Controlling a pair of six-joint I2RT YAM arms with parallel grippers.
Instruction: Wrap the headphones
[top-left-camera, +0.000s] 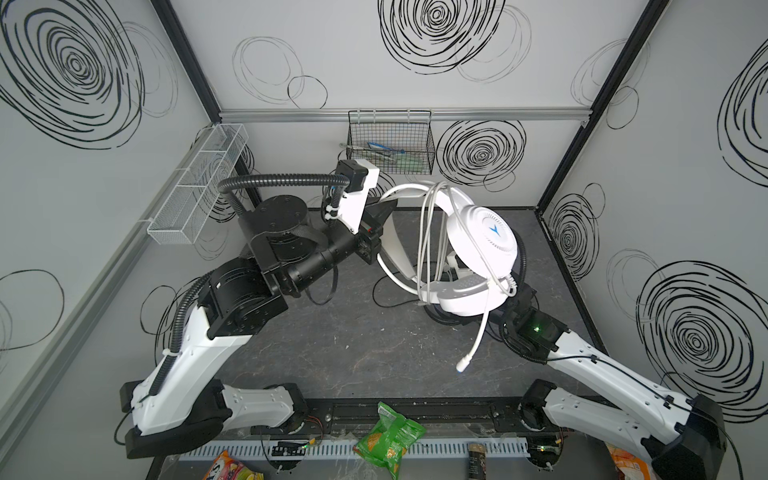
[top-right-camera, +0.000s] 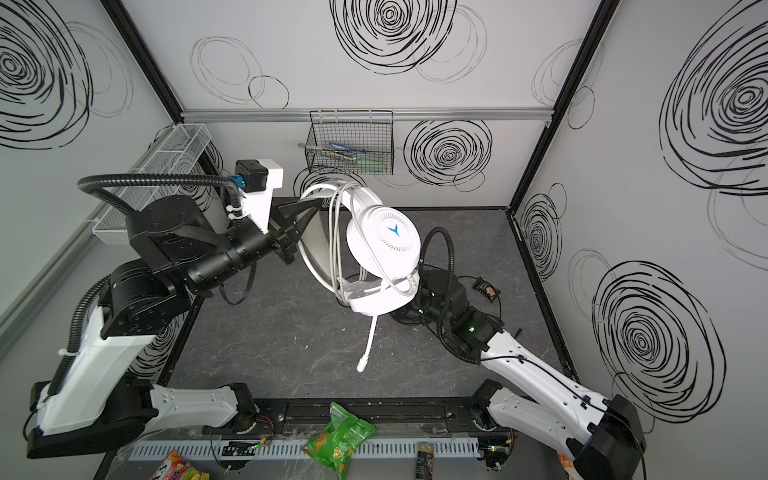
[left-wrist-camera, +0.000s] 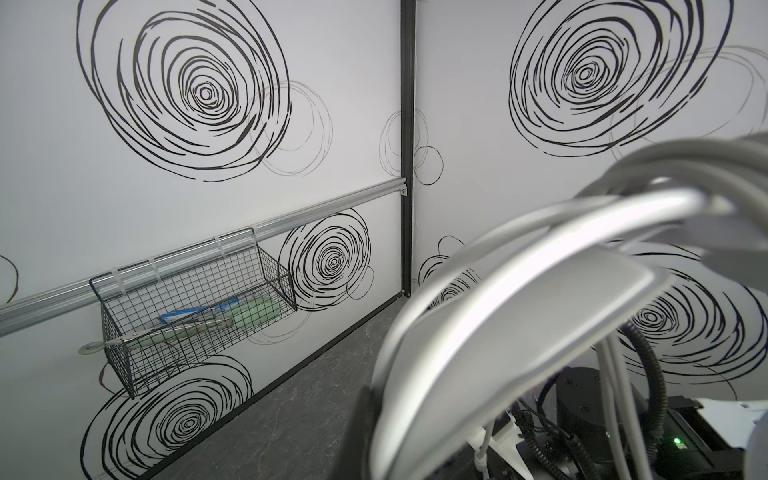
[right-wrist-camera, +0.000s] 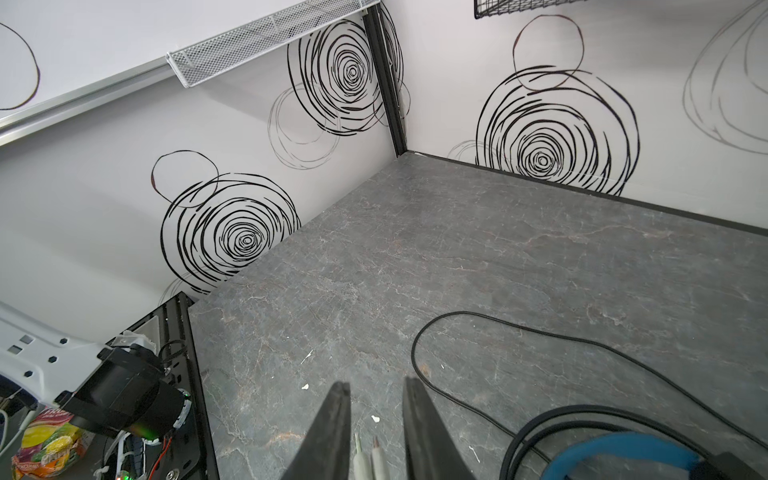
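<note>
Two headsets are in play, and only one is off the table. L gripper (top-left-camera: 384, 210) is clamped shut on the headband (top-left-camera: 392, 245) of the all-white over-ear headset (top-left-camera: 484, 237). It holds the headset up over the dark grey marbled tabletop (top-left-camera: 353, 345) w/ the band standing as an open arch, probably so the cable has something to go round. Several loops of thin white cable (top-left-camera: 428, 237) hang over that band and run down past the lower ear cup (top-left-camera: 457, 291). The white boom mic (top-left-camera: 478, 336) dangles free below.

R gripper (right-wrist-camera: 376, 384) sits low under the headset and is hidden in both top views. In the right wrist view its jaws stand a little apart w/ two pale plug ends (right-wrist-camera: 370, 457) between them. Can't tell if they're pinched or just lying in the gap. Likely it's handling the tail end of the wrap.

The black headset w/ blue padding (right-wrist-camera: 623, 451) lies on the table just beside R gripper. Its black cable (right-wrist-camera: 498, 322) sprawls loose and unwrapped, so approx half the job looks left.
</note>
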